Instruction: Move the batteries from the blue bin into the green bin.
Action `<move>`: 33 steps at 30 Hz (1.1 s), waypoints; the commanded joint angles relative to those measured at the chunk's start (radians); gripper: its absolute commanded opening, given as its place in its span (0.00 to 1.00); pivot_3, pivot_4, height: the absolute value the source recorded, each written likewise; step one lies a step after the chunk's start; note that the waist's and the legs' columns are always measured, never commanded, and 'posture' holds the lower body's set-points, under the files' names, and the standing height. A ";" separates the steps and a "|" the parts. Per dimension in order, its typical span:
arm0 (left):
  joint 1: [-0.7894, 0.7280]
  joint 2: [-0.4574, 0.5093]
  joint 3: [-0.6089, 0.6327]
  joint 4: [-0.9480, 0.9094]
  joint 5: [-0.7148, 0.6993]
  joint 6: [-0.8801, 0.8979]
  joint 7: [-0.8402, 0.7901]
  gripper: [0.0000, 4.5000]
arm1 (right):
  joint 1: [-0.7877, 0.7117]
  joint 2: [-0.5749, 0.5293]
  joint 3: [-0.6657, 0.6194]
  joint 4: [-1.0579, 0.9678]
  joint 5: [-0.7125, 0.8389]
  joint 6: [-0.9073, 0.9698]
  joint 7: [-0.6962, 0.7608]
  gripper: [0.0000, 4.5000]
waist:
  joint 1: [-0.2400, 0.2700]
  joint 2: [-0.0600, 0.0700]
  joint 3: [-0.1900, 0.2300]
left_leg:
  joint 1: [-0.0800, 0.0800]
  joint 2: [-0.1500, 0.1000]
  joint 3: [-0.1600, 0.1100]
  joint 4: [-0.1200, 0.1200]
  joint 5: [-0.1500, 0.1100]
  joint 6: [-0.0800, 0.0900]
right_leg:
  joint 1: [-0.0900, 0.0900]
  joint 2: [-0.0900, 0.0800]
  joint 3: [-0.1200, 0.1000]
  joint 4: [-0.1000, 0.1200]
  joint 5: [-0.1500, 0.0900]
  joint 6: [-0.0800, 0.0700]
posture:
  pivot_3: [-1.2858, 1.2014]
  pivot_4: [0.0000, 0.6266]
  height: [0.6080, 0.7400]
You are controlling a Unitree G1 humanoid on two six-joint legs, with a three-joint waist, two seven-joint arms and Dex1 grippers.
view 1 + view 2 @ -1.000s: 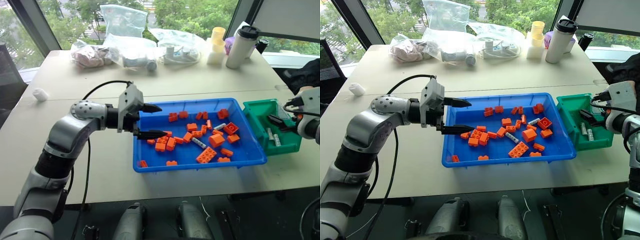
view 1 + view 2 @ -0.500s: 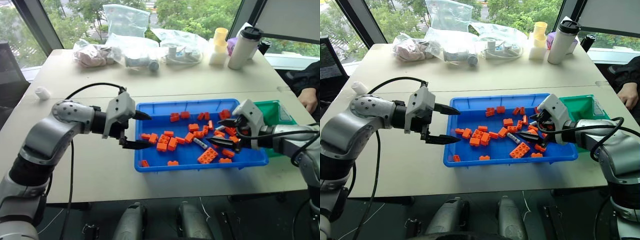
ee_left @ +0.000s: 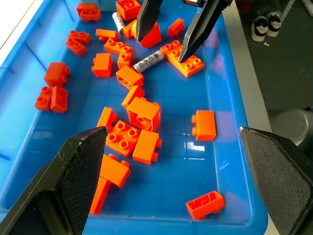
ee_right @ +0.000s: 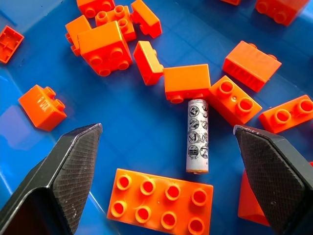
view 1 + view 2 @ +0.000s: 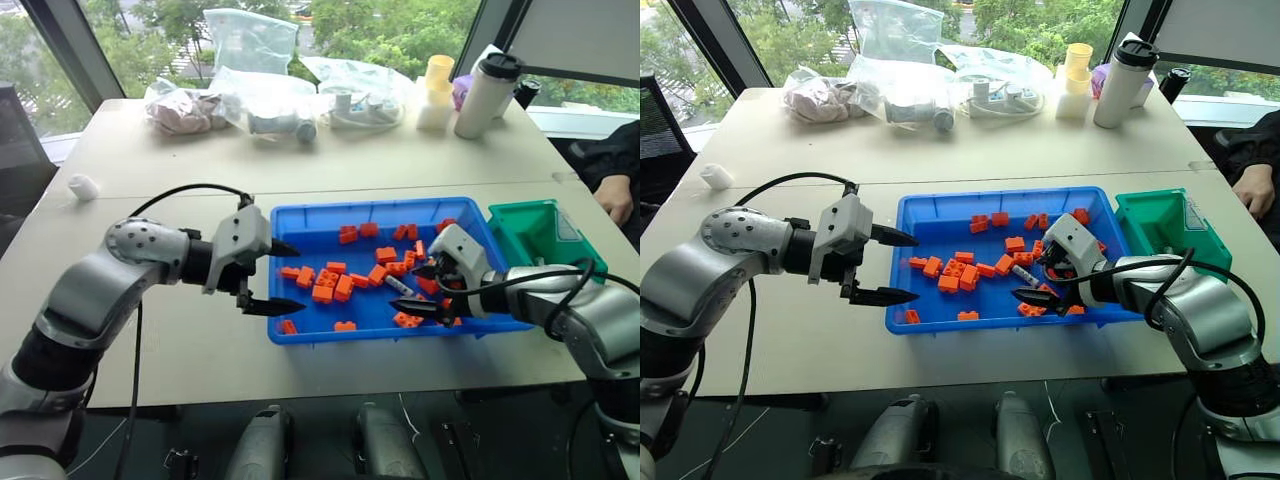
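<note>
On the pale worktop (image 5: 200, 360), near its front edge: one blue bin (image 5: 300, 218), shallow and wide, holding scattered orange toy bricks (image 5: 322, 292) and batteries. One battery (image 4: 197, 135), silver-grey with printed symbols, lies flat on the bin floor among the bricks, one end touching a small brick, the other just beside an eight-stud orange plate (image 4: 160, 199); it shows also at (image 5: 398, 286). A second battery (image 3: 117, 21) lies farther along the bin floor, partly hidden by bricks.

Right claw (image 5: 428, 290): inside the blue bin, fingers spread wide, empty, one finger (image 4: 63, 171) on each side of the first battery and apart from it.

Left claw (image 5: 272, 276): at the blue bin's left end, fingers spread wide, empty, tips at the bin wall.

Green bin (image 5: 520, 232): small, deep, just beside the blue bin's right end.

Far side of the worktop: clear plastic bags (image 5: 250, 100), a white tumbler with dark lid (image 5: 484, 94), stacked yellow cups (image 5: 434, 90).
</note>
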 commanded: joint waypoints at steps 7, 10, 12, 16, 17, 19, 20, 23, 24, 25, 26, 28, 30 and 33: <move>0.012 -0.019 0.022 -0.023 -0.008 0.005 0.023 1.00 | -0.106 0.004 0.155 0.098 -0.088 -0.017 -0.011 0.88 | -0.003 0.000 0.000 | 0.000 0.000 0.000 0.000 0.000 0.000 | 0.000 0.000 0.000 0.000 0.000 0.000 | 0.52 0.24 1.00; 0.015 -0.019 0.024 -0.026 -0.008 0.006 0.029 1.00 | -0.120 0.006 0.188 0.112 -0.113 -0.025 -0.011 0.59 | -0.002 0.000 0.000 | 0.000 0.000 0.000 0.000 0.000 0.000 | -0.001 0.000 0.000 0.000 0.000 0.000 | 0.52 0.24 1.00; 0.016 -0.020 0.024 -0.029 -0.009 0.007 0.033 1.00 | -0.123 0.007 0.200 0.116 -0.125 -0.030 -0.009 0.36 | 0.000 0.000 0.000 | 0.000 0.000 0.000 0.000 0.000 0.000 | 0.000 0.000 0.000 0.000 0.000 0.000 | 0.52 0.24 1.00; 0.017 -0.023 0.023 -0.030 -0.011 0.007 0.039 1.00 | -0.134 0.011 0.203 0.115 -0.137 -0.036 -0.008 0.00 | -0.001 0.000 0.000 | 0.000 0.000 0.000 0.000 0.000 0.000 | 0.000 0.000 0.000 0.000 0.000 0.000 | 0.52 0.24 1.00; 0.018 -0.022 0.023 -0.032 -0.012 0.007 0.039 1.00 | -0.136 0.008 0.198 0.108 -0.137 -0.035 -0.008 0.00 | -0.001 0.000 0.000 | 0.000 0.000 0.000 0.000 0.000 0.000 | 0.000 0.000 0.000 0.000 0.000 0.000 | 0.52 0.24 1.00; 0.018 -0.020 0.023 -0.032 -0.013 0.006 0.036 1.00 | -0.142 -0.002 0.179 0.084 -0.131 -0.032 -0.004 0.00 | -0.001 0.000 0.000 | 0.000 0.000 0.000 0.000 0.000 0.000 | 0.000 0.000 0.000 0.000 0.000 0.000 | 0.52 0.24 1.00; 0.018 -0.020 0.023 -0.032 -0.013 0.006 0.035 1.00 | -0.145 -0.009 0.163 0.065 -0.119 -0.019 0.001 0.00 | -0.001 0.000 0.000 | 0.000 0.000 0.000 0.000 0.000 0.000 | 0.000 0.000 0.000 0.000 0.000 0.000 | 0.52 0.24 1.00; -0.002 -0.046 0.039 -0.016 -0.029 0.005 0.047 1.00 | -0.153 -0.037 0.068 0.016 -0.074 0.007 0.015 0.00 | 0.000 0.000 0.000 | 0.000 0.000 0.000 0.000 0.000 0.000 | -0.001 0.000 0.000 0.000 0.000 0.000 | 0.52 0.24 1.00; -0.012 -0.063 0.050 -0.009 -0.042 0.009 0.057 1.00 | -0.154 -0.043 0.027 0.013 -0.064 0.014 0.010 0.00 | 0.001 0.000 0.000 | 0.000 0.000 0.000 0.000 0.000 0.000 | -0.001 0.000 0.000 0.000 0.000 0.000 | 0.52 0.24 1.00; -0.021 -0.082 0.064 -0.003 -0.061 0.015 0.065 1.00 | -0.155 -0.045 -0.015 0.013 -0.056 0.015 0.003 0.00 | 0.002 0.000 0.000 | 0.000 0.000 0.000 0.000 0.000 0.000 | -0.001 0.000 0.000 0.000 0.000 0.000 | 0.52 0.24 1.00; -0.035 -0.107 0.083 0.007 -0.085 0.025 0.080 1.00 | -0.159 -0.044 -0.075 0.022 -0.042 0.027 -0.009 0.00 | 0.004 0.000 0.000 | 0.000 0.000 0.000 0.000 0.000 0.000 | 0.000 -0.001 0.000 0.000 0.000 0.000 | 0.52 0.24 1.00; -0.060 -0.143 0.102 0.029 -0.108 0.033 0.100 1.00 | -0.160 -0.048 -0.184 0.050 -0.032 0.016 -0.029 0.00 | 0.005 0.000 0.000 | -0.001 0.000 0.000 0.000 0.000 0.000 | 0.000 -0.001 -0.001 0.000 0.000 0.000 | 0.52 0.24 1.00; -0.075 -0.159 0.097 0.046 -0.102 0.023 0.103 1.00 | -0.164 -0.045 -0.273 0.082 -0.024 0.009 -0.052 0.00 | 0.002 0.000 0.000 | 0.000 0.000 0.000 0.000 0.000 0.000 | 0.000 -0.001 -0.001 0.000 0.000 0.000 | 0.52 0.24 1.00; -0.114 -0.200 0.065 0.096 -0.068 -0.023 0.102 1.00 | -0.158 -0.064 -0.401 0.188 -0.075 -0.067 -0.116 0.00 | 0.001 0.000 0.000 | 0.000 0.000 0.000 0.000 0.000 0.000 | 0.000 -0.001 0.000 0.000 0.000 0.000 | 0.52 0.24 1.00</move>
